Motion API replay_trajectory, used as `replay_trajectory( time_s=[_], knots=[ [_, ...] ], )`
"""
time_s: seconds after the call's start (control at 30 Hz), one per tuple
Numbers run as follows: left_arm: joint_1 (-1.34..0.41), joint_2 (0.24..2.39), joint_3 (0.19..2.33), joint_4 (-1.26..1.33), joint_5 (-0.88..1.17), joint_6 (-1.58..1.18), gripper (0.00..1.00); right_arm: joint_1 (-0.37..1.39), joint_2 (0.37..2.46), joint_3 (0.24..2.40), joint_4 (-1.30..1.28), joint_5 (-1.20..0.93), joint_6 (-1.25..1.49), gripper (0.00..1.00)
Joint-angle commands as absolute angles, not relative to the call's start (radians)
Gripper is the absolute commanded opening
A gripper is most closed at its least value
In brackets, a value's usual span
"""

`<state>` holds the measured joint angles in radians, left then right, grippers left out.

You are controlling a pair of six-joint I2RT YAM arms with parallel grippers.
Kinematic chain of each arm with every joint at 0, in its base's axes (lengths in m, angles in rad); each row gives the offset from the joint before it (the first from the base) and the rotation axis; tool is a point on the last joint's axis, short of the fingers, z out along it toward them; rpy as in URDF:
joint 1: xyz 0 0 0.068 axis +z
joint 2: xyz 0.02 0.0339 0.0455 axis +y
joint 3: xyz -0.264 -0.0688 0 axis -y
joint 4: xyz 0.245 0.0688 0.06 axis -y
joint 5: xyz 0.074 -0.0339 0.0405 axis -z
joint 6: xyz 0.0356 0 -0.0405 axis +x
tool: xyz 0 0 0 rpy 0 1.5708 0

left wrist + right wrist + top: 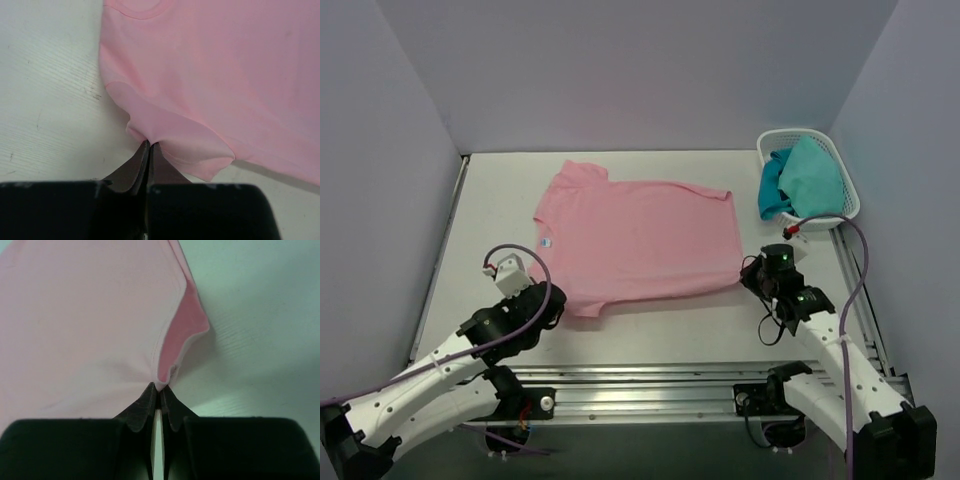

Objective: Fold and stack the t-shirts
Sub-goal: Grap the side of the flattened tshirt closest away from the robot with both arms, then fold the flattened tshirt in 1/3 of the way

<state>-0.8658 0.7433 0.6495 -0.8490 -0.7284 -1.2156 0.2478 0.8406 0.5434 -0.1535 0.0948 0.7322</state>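
A light pink t-shirt [640, 235] lies spread across the middle of the table, its collar and small blue neck label at the left. My left gripper [552, 300] is shut on the near left sleeve edge; in the left wrist view the pink cloth [165, 130] bunches up right at the fingertips [148, 145]. My right gripper [752, 278] is shut on the shirt's near right corner, and the right wrist view shows the hem [175, 355] folded up and pinched between the fingertips [160, 389].
A white lattice basket [830, 150] stands at the back right with teal cloth [800, 180] piled in it. Grey walls close the table on three sides. A metal rail [650, 385] runs along the near edge between the arm bases.
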Motion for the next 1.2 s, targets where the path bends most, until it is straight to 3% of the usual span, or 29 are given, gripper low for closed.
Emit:
replay_trajectory(
  time_s=[0.0,0.1,0.3,0.57,0.83,1.17],
  knots=[
    [-0.851,0.814,0.733,-0.845,-0.79,-1.163,0.02,0.242,0.955,0.569,-0.137,0.138,0.729,0.0],
    [-0.803,0.896,0.79,-0.761,-0.79,-1.071,0.02,0.242,1.067,0.595,-0.071,0.14,0.727,0.0],
    [-0.609,1.038,0.804,-0.511,-0.597,-0.902,0.02,0.239,1.267,0.693,-0.009,0.156,0.727,0.0],
    [-0.472,1.284,0.845,-0.324,-0.459,-0.847,0.02,0.238,1.472,0.848,-0.035,0.178,0.727,0.0],
    [-0.434,1.482,0.98,-0.253,-0.431,-0.772,0.02,0.236,1.643,0.98,-0.048,0.221,0.738,0.0],
    [-0.367,1.539,1.029,-0.255,-0.446,-0.732,0.02,0.232,1.749,1.068,-0.075,0.271,0.741,0.0]
  ],
)
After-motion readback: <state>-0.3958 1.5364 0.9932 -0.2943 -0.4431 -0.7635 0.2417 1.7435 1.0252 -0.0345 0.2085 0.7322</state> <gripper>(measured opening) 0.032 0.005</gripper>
